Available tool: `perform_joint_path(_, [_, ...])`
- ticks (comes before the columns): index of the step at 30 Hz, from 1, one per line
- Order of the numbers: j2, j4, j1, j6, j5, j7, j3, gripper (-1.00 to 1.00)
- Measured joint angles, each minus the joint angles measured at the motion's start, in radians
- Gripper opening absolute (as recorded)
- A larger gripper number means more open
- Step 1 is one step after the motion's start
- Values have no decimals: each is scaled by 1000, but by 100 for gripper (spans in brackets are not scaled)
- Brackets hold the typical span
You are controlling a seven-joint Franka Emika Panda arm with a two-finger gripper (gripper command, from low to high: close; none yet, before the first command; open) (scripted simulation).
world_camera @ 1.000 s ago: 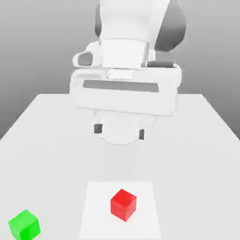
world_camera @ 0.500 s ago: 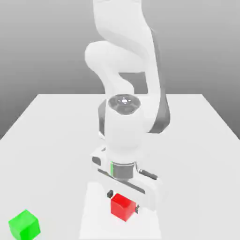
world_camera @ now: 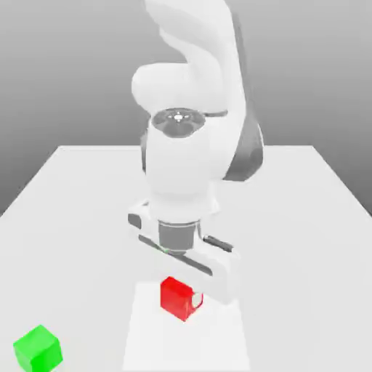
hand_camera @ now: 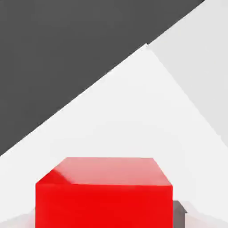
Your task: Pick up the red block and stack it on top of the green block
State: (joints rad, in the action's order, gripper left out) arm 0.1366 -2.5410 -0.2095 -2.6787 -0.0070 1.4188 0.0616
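Observation:
The red block (world_camera: 174,297) hangs a little above the white table, held between the fingers of my gripper (world_camera: 180,296), which is shut on it. In the hand view the red block (hand_camera: 104,196) sits close up, with a dark fingertip (hand_camera: 180,213) beside one face. The green block (world_camera: 38,348) rests on the table near the front corner at the exterior view's left, well apart from the gripper and lower in the picture than the red block.
The white table (world_camera: 305,218) stretches around the arm, with a paler square patch (world_camera: 211,349) under the gripper. The arm's body (world_camera: 185,167) rises behind the hand. The table's side edges taper toward the back.
The hand came down from high up, closed its open fingers on the red block, and has now raised it slightly toward the exterior view's left. The green block has not moved.

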Motion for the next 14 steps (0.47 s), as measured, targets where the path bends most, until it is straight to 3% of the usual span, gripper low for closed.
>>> perform_joint_path(6, [87, 212, -145, 126, 36, -46, -121, -100])
perform_joint_path(10, [214, 253, -177, 40, 58, -64, -130, -100])
perform_joint_path(11, [239, 255, -179, 17, 62, -67, -129, 100])
perform_joint_path(14, [239, 255, -179, 17, 62, -67, -129, 100])
